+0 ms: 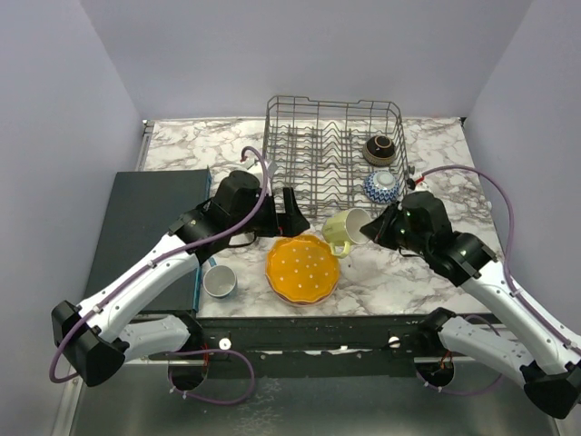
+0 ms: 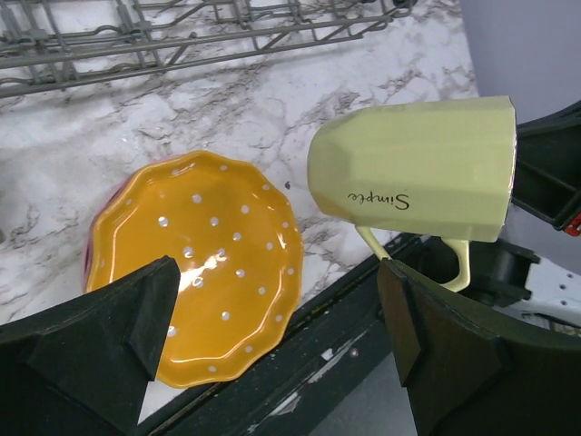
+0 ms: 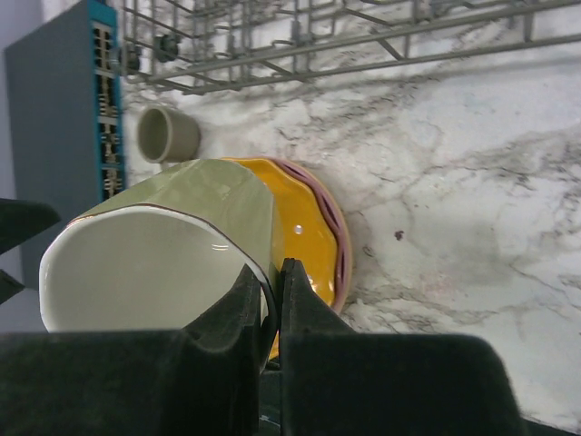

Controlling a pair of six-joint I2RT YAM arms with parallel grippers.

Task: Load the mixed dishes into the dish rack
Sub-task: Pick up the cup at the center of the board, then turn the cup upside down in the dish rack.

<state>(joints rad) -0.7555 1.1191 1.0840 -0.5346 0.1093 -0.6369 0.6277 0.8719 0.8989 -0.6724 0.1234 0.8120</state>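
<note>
2 mugs (image 1: 348,227) (image 1: 219,281), 2 bowls (image 1: 379,148) (image 1: 381,186), 2 plates (image 1: 302,268) (image 3: 341,238), 1 dish rack (image 1: 331,100)

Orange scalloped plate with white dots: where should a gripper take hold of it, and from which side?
By its wavy raised rim, one finger above and one below. The orange scalloped plate lies flat, face up, on a pink plate, so its middle offers no hold. The open left gripper hangs by its far edge, so that side looks handiest; the right gripper holds the pale yellow mug.

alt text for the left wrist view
A yellow mug, on its side, is held at the rim by the right end effector. The open left end effector frames an orange dotted plate; the rack runs along the top.
</note>
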